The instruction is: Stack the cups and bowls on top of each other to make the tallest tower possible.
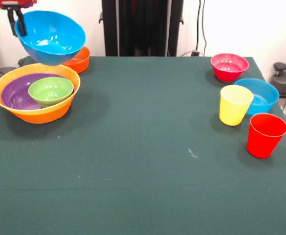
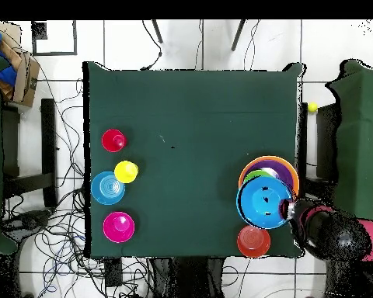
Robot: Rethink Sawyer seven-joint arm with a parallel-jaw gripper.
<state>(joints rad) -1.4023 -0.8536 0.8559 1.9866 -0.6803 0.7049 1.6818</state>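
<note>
From the front, the hand (image 1: pixel 18 22) pinches the rim of a blue bowl (image 1: pixel 51 38), closed on it and holding it tilted in the air just above the tower (image 1: pixel 35 93), a large yellow-orange bowl holding a purple bowl (image 1: pixel 15 94) and a small green bowl (image 1: pixel 51 90); a small orange bowl (image 1: pixel 79 59) sits behind on the desk (image 1: pixel 143 147). From overhead, the blue bowl (image 2: pixel 263 203) overlaps the tower (image 2: pixel 270 177) but sits off-centre toward the small orange bowl. My judgement: shift it over the green bowl, level it, then lower it before letting go, so it nests without sliding off.
</note>
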